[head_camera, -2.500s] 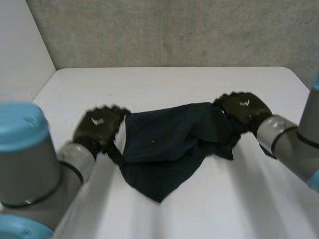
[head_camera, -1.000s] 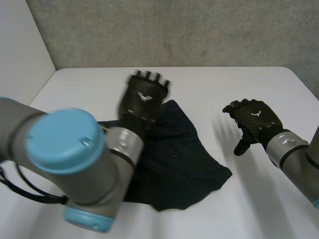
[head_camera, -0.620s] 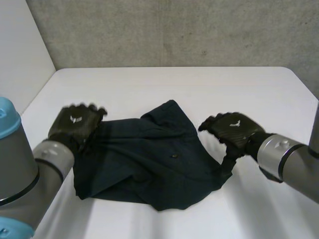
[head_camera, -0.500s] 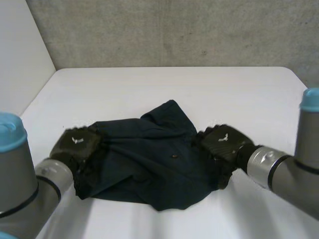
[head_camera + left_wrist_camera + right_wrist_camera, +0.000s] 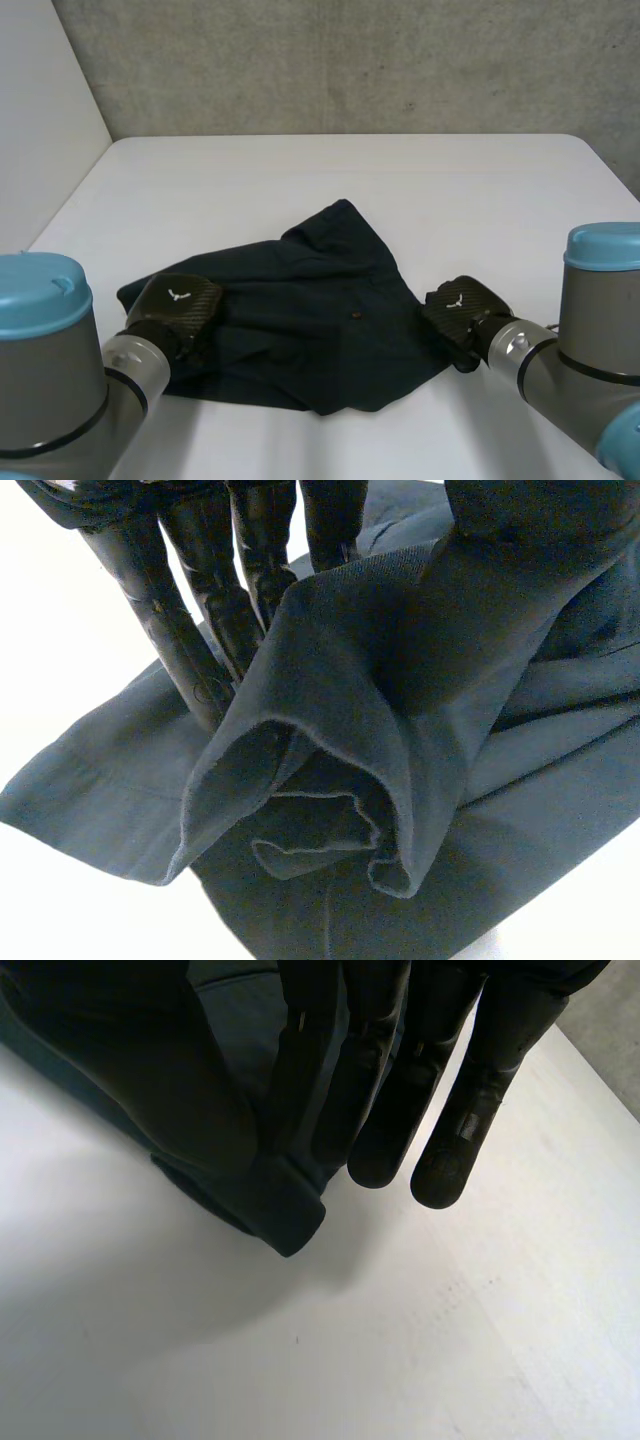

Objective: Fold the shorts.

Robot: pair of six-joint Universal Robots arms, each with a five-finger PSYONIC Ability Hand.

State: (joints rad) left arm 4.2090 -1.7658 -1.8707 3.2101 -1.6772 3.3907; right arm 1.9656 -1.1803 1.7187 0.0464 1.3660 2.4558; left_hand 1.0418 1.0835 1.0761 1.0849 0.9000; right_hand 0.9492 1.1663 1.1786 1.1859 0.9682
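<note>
Both hands pinch the crumpled dark navy fabric shorts lying mid-table on the white table.
At the shorts' left edge the left hand clamps a raised fold between straight fingers and thumb; at the right corner the right hand nips the hem between near-straight fingers and thumb.
</note>
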